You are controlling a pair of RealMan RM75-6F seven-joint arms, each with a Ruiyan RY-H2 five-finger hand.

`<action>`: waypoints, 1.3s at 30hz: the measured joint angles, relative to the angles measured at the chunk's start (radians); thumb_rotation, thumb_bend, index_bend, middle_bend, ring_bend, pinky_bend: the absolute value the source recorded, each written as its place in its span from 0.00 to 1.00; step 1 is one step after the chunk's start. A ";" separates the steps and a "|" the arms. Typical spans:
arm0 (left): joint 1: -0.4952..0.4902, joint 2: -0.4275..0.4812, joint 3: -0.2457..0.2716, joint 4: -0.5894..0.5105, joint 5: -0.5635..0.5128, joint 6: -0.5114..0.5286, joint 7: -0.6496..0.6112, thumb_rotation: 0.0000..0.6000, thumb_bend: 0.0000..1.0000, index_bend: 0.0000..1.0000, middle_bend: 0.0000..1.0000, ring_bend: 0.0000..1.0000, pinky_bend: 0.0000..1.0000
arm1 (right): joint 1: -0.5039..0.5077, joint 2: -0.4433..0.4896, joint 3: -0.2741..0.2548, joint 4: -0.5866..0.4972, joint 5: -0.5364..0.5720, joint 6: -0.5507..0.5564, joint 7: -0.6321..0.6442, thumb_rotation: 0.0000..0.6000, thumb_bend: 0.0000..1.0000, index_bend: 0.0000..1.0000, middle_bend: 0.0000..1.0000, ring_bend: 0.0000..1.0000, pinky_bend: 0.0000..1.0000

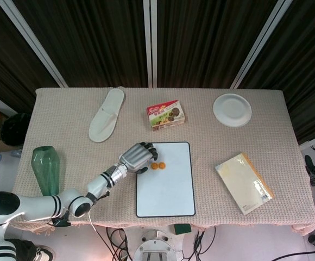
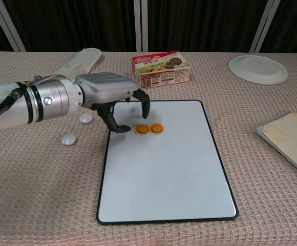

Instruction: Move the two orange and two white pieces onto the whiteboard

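- Hovering over the whiteboard's upper-left corner, the left hand has its fingers curled downward and apart, with nothing held between them.
- Two orange pieces lie side by side, almost touching, on the whiteboard near its top edge, just at 3 o'clock of the hand's fingertips.
- Two white pieces sit off the board on the woven tablecloth: one white piece close to the board's left edge under the wrist, the other white piece at 7 o'clock from it.
- Most of the whiteboard below the orange pieces is bare.
- Around the far edge lie a slipper at 11 o'clock of the board, a snack box at 12, and a plate at 1.
- A green vase stands near the left edge, a book at 3 o'clock.
- No view shows the right hand.
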 measured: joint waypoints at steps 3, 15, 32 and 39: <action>0.024 0.048 0.000 -0.044 -0.010 0.035 0.013 1.00 0.31 0.35 0.27 0.18 0.27 | 0.003 -0.002 0.000 -0.001 0.000 -0.004 -0.002 1.00 0.21 0.00 0.00 0.00 0.00; 0.180 0.193 0.052 -0.108 0.005 0.204 -0.008 1.00 0.29 0.35 0.27 0.18 0.27 | 0.021 -0.018 -0.003 -0.007 -0.010 -0.018 -0.025 1.00 0.21 0.00 0.00 0.00 0.00; 0.228 0.030 0.097 0.148 0.168 0.216 -0.241 1.00 0.18 0.32 0.18 0.11 0.23 | 0.019 -0.014 -0.005 -0.022 -0.004 -0.017 -0.051 1.00 0.21 0.00 0.00 0.00 0.00; 0.229 -0.013 0.097 0.220 0.197 0.215 -0.286 1.00 0.18 0.32 0.14 0.07 0.17 | 0.022 -0.019 -0.007 -0.014 0.000 -0.026 -0.049 1.00 0.21 0.00 0.00 0.00 0.00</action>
